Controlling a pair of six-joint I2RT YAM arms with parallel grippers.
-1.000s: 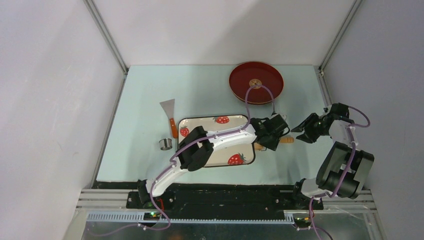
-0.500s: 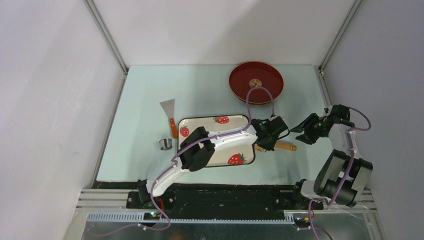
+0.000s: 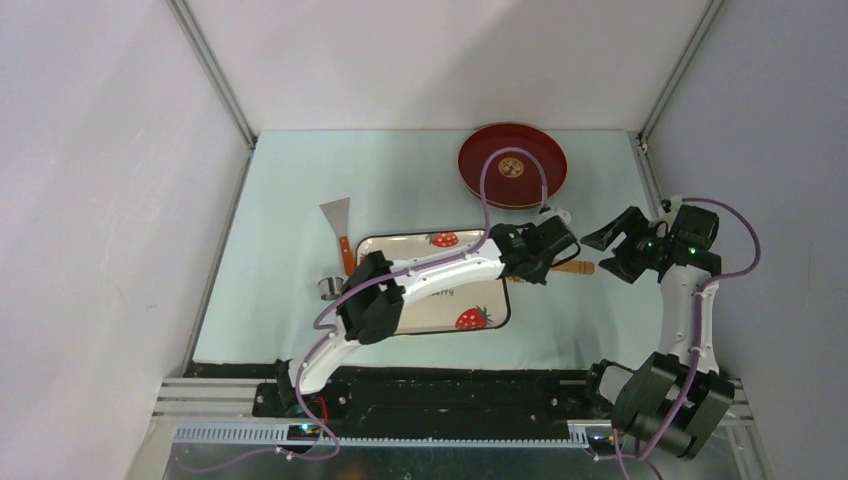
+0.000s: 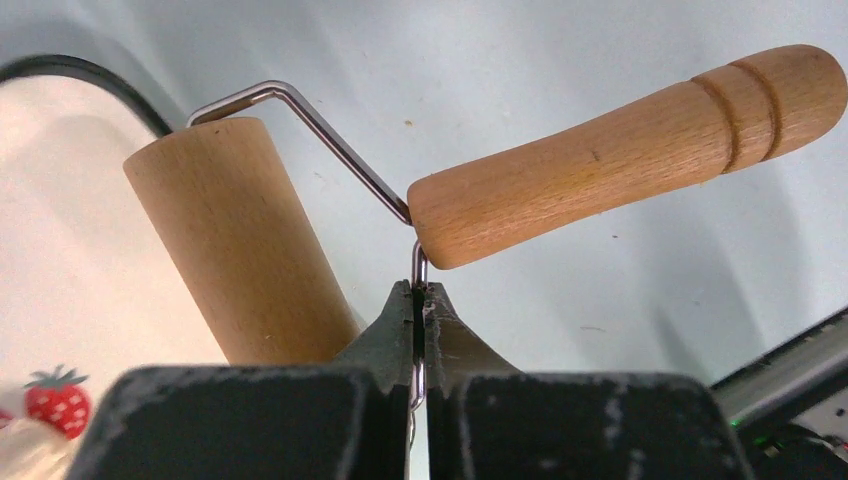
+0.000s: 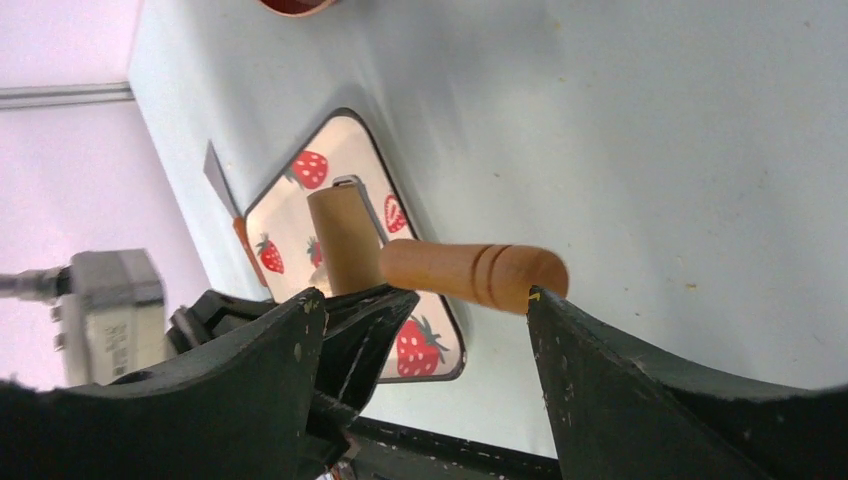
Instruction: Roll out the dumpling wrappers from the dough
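Note:
The tan wooden roller (image 4: 240, 260) hangs over the right end of the strawberry plate (image 3: 410, 243), its handle (image 3: 572, 267) pointing right. My left gripper (image 4: 420, 290) is shut on the thin steel wire (image 4: 330, 140) that joins drum and handle. My right gripper (image 5: 425, 300) stands open just right of the handle's grooved end (image 5: 480, 272), one finger on either side, neither clearly touching it. From above, the right gripper (image 3: 607, 255) faces the left gripper (image 3: 537, 266). No dough or dumpling wrappers can be seen, the left arm covering much of the plate.
A red round tray (image 3: 513, 165) with a gold emblem sits at the back. A scraper with an orange handle (image 3: 338, 222) and a small steel ring cutter (image 3: 330, 288) lie left of the plate. The right wall rail (image 3: 650, 175) runs close behind the right arm.
The left gripper closed on the roller's wire and carried the roller slightly toward the back. The right gripper opened wider, and its arm straightened up beside the handle.

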